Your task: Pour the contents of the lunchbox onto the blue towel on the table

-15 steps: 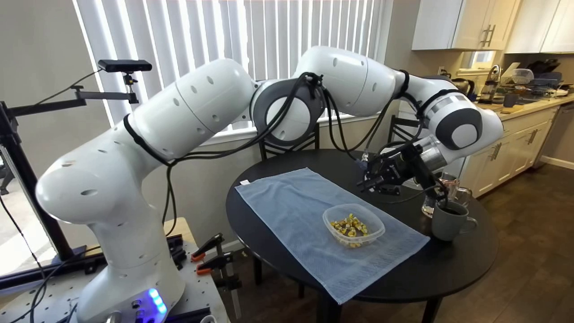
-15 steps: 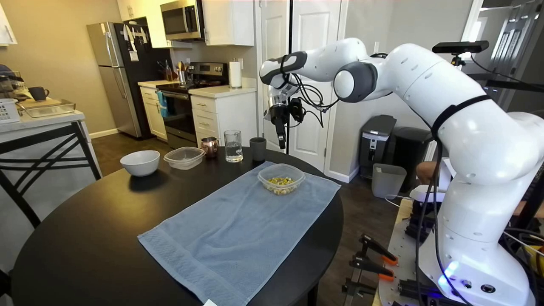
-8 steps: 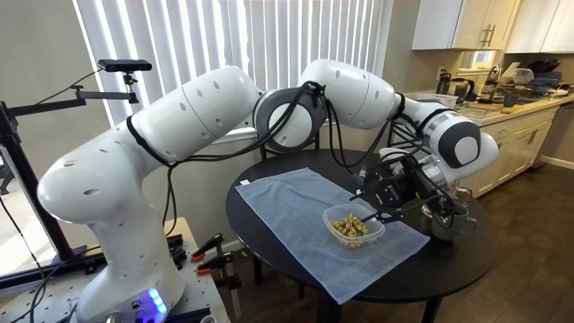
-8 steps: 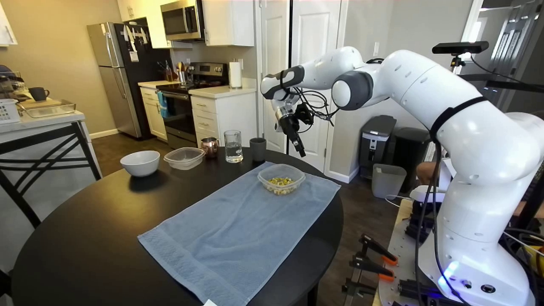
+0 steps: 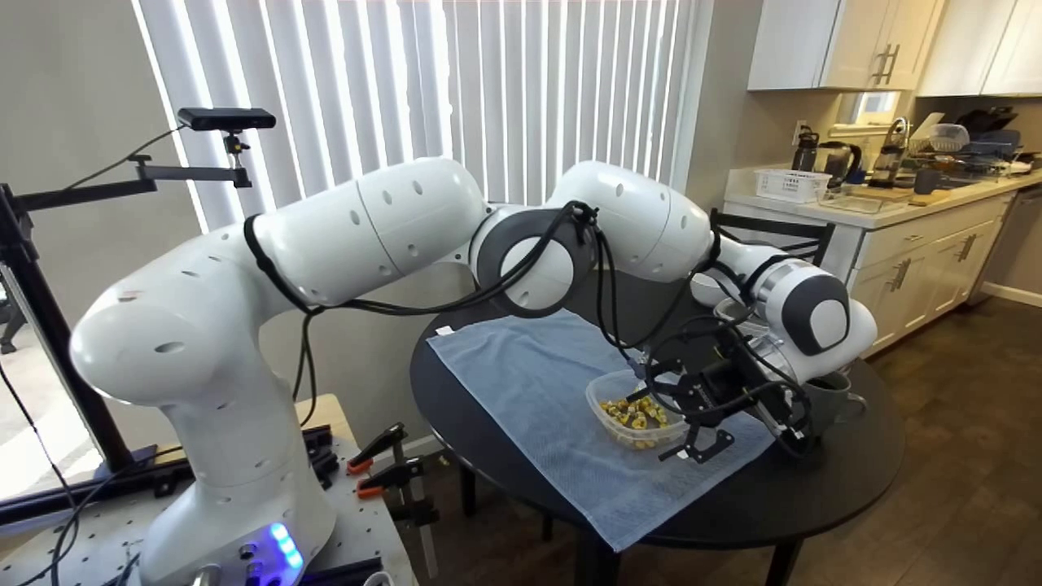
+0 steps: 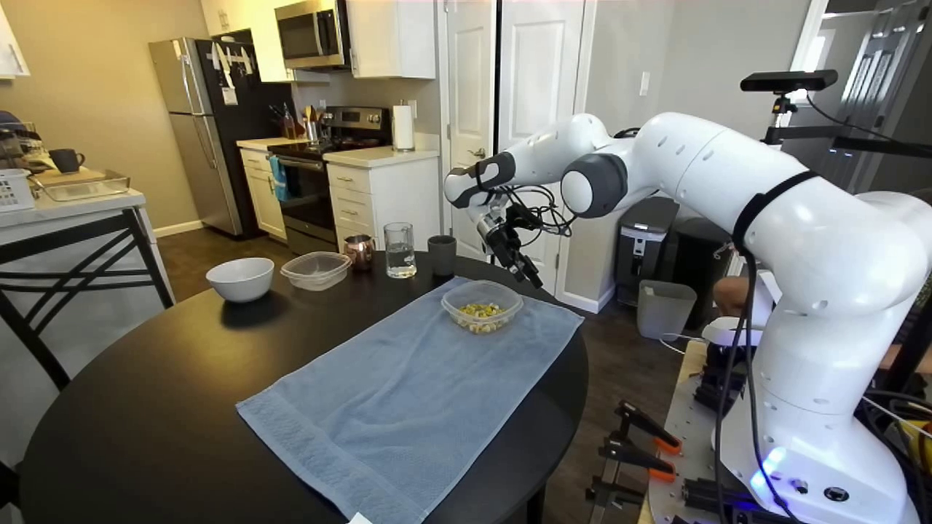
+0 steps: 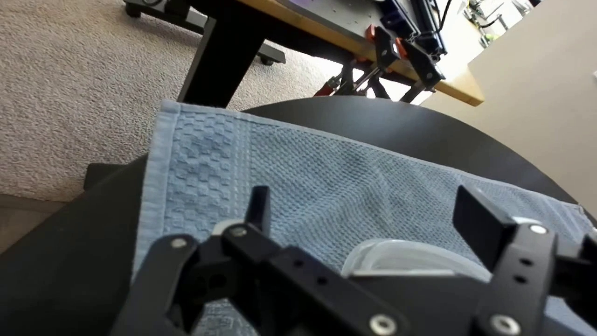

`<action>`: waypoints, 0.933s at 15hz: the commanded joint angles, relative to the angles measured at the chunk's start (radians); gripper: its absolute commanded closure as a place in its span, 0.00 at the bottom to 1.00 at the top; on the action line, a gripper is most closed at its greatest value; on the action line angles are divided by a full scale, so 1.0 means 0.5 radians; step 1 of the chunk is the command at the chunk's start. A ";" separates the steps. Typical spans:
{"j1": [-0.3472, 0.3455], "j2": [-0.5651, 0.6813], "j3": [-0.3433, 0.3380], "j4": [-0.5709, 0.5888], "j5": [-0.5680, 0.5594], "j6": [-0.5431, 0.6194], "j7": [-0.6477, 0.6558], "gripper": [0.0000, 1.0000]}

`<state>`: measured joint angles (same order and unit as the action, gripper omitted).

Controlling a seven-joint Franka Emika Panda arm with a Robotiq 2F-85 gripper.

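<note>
On the blue towel (image 6: 408,393), which covers part of the dark round table (image 6: 167,407), sits the see-through lunchbox (image 6: 480,291). Its contents (image 6: 480,311), small yellow bits, lie heaped inside it. My gripper (image 6: 531,280) hangs close behind and above the lunchbox in this exterior view, apart from it as far as I can tell. In the wrist view the gripper (image 7: 363,198) stands wide open, with nothing held between its fingertips. Part of the lunchbox rim (image 7: 373,252) shows below and between the fingers; the gripper's body hides the rest and the contents there.
Near the towel's far edge stand a dark grey cup (image 6: 442,258), a glass of water (image 6: 400,255) and a copper mug (image 6: 359,252). Further along are another clear container (image 6: 317,269) and a white bowl (image 6: 240,280). A chair (image 6: 87,269) stands at the table's side.
The arm has come down and tilted, bringing the gripper nearer the lunchbox. Its jaws have spread wide. The lunchbox, contents and towel have stayed in place.
</note>
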<state>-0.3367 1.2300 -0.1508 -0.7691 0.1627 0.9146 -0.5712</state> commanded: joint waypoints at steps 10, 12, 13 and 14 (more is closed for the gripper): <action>-0.116 0.067 0.038 0.235 0.292 0.376 0.235 0.00; -0.138 0.085 0.103 0.210 0.429 0.376 0.210 0.00; -0.158 0.096 0.139 0.203 0.499 0.394 0.202 0.00; -0.165 0.112 0.154 0.207 0.535 0.404 0.192 0.00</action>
<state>-0.3887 1.2765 -0.1207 -0.6548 0.3601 1.1027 -0.4636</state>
